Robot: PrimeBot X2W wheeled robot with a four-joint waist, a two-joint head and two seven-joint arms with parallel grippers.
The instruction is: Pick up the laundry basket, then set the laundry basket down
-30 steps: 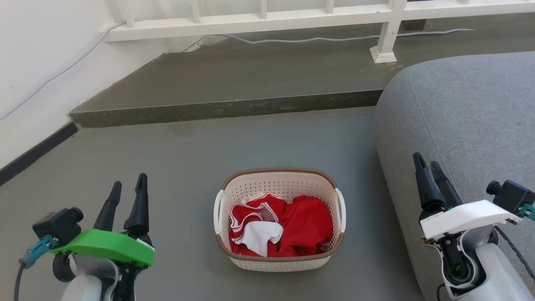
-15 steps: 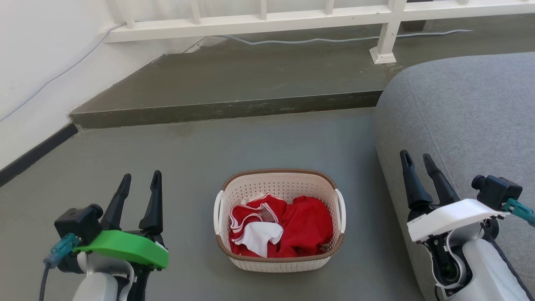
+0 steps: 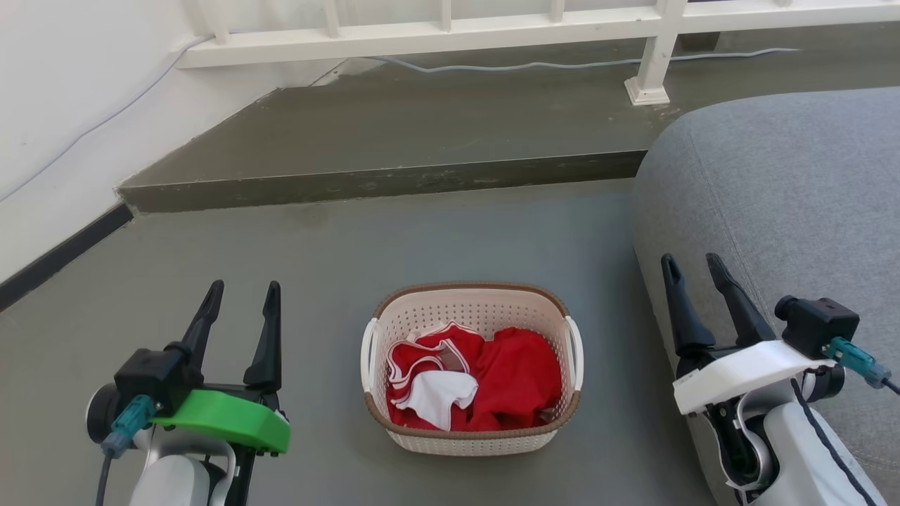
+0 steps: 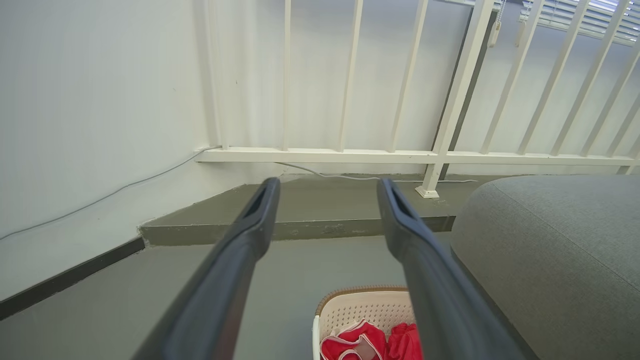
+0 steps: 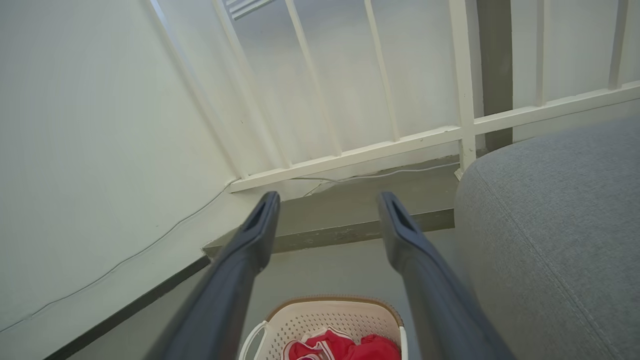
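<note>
The laundry basket (image 3: pixel 471 313) stands on the grey floor in the lower middle of the head view, cream with perforated walls, a brown rim and white loop handles on its left and right sides. Red and white clothes (image 3: pixel 474 376) lie inside it. My left gripper (image 3: pixel 242 289) is open, to the left of the basket and apart from it. My right gripper (image 3: pixel 692 261) is open too, to the right of the basket beside the sofa. Part of the basket (image 4: pixel 365 310) shows low in the left wrist view between the left gripper (image 4: pixel 327 187) fingers, and the basket (image 5: pixel 330 315) also lies low in the right wrist view under the right gripper (image 5: pixel 327 200).
A grey sofa (image 3: pixel 787 197) fills the right side, close to my right arm. A raised concrete step (image 3: pixel 380 179) runs behind the basket, with a white railing (image 3: pixel 492 28) and a cable (image 3: pixel 562 67) on it. A white wall (image 3: pixel 63 105) with a dark skirting stands at the left.
Both grippers have shifted inward toward the basket, the left one to the right and the right one to the left. The basket has not moved.
</note>
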